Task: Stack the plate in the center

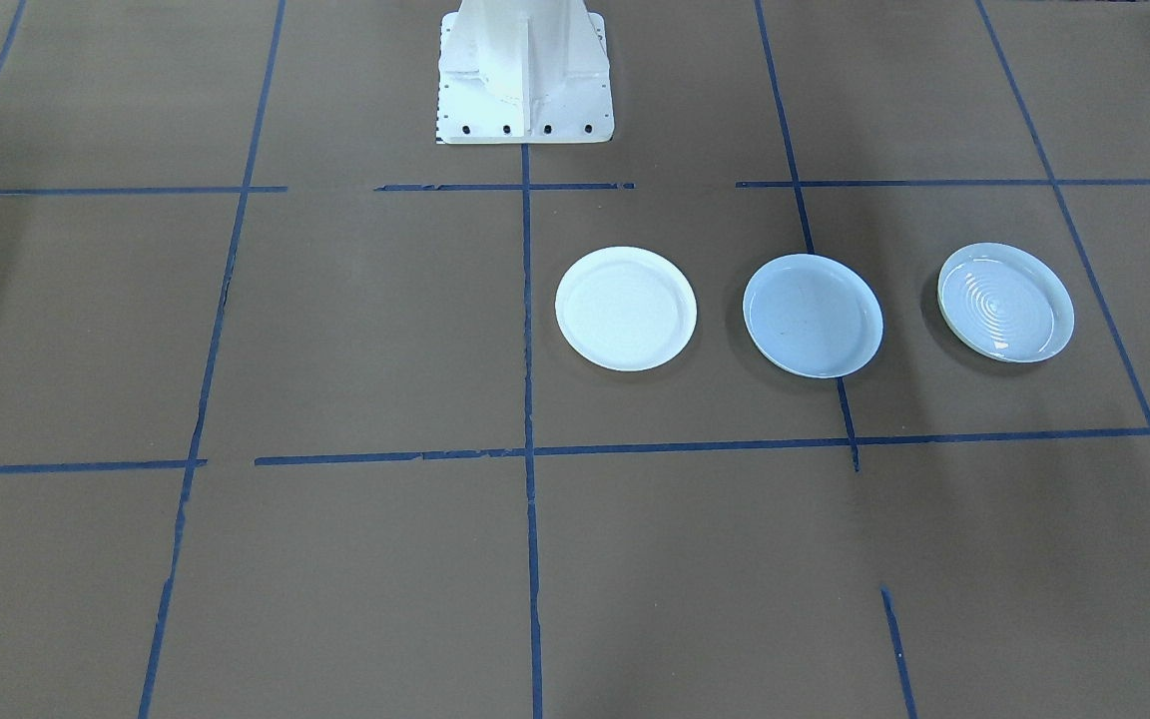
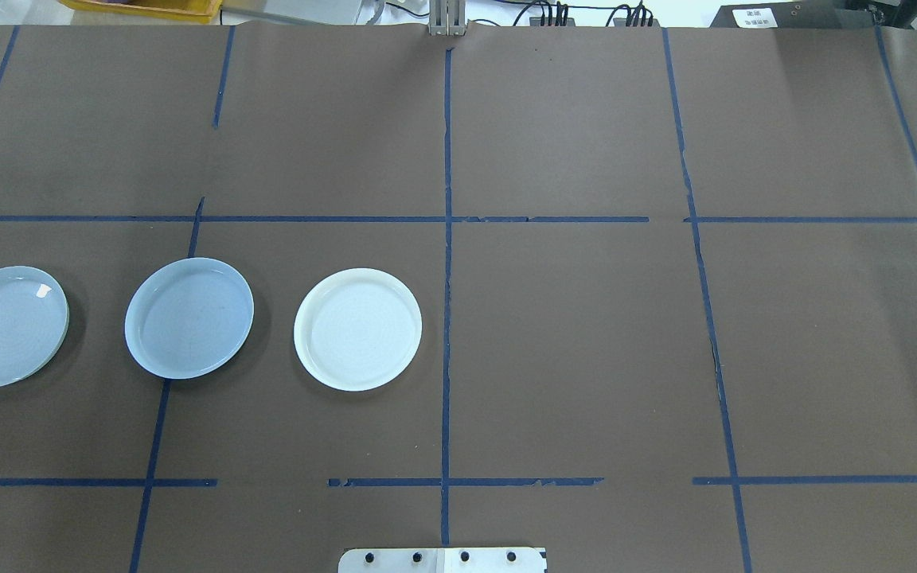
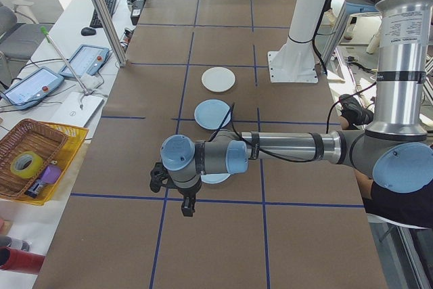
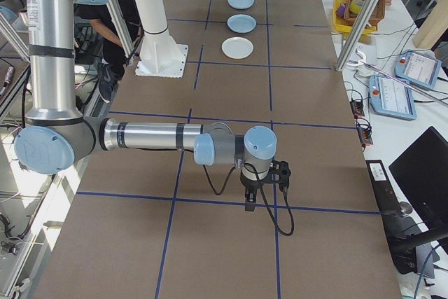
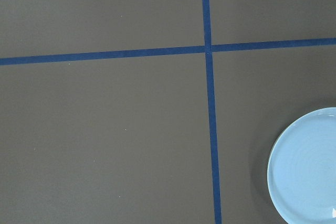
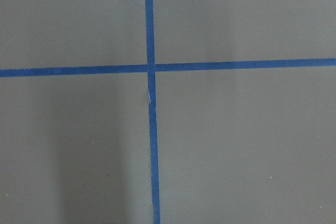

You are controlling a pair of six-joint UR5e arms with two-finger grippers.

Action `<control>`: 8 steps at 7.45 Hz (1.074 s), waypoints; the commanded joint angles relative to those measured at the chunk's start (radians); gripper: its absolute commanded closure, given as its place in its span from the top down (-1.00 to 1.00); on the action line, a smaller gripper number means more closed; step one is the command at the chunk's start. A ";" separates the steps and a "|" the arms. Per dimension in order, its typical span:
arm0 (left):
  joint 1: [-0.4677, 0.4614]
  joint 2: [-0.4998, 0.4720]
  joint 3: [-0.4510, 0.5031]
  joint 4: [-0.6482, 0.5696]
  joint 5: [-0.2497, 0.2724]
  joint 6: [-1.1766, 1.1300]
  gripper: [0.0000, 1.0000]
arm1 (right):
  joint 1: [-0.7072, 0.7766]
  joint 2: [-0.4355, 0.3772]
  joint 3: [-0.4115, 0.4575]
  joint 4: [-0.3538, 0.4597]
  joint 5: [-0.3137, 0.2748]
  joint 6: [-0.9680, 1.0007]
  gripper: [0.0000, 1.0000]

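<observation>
Center plate [image 2: 189, 317] lay flat, face up, round with no long axis, left of frame middle between ringed plate [image 2: 6, 326] and white plate [image 2: 357, 329]. Both grippers' fingers: cannot tell.

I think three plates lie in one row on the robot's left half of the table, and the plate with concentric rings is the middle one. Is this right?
Not quite. The ringed plate is at the outer end of the row, not the middle. The middle one is the smooth pale bluish plate, with the matte white plate nearest the table's centre line. The exterior front-facing view shows this. The rest is right: three plates in one row, on the robot's left half.
</observation>
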 commanded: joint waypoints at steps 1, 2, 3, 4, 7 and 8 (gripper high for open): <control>0.000 -0.002 -0.017 -0.004 0.001 0.000 1.00 | 0.000 0.000 0.000 0.000 -0.002 0.000 1.00; 0.000 -0.002 -0.017 -0.004 -0.001 0.000 1.00 | 0.000 0.000 0.000 0.000 0.000 0.000 1.00; 0.002 -0.015 -0.022 -0.023 -0.008 -0.002 1.00 | 0.000 0.000 0.000 0.000 0.000 0.001 1.00; 0.015 -0.015 -0.017 -0.110 0.001 -0.015 1.00 | 0.000 0.000 0.000 0.000 0.000 0.001 1.00; 0.047 -0.003 0.018 -0.213 -0.007 -0.084 1.00 | 0.000 0.000 0.000 0.000 -0.002 0.001 1.00; 0.070 0.009 0.033 -0.307 -0.007 -0.200 1.00 | 0.000 0.000 0.000 0.000 -0.002 0.000 1.00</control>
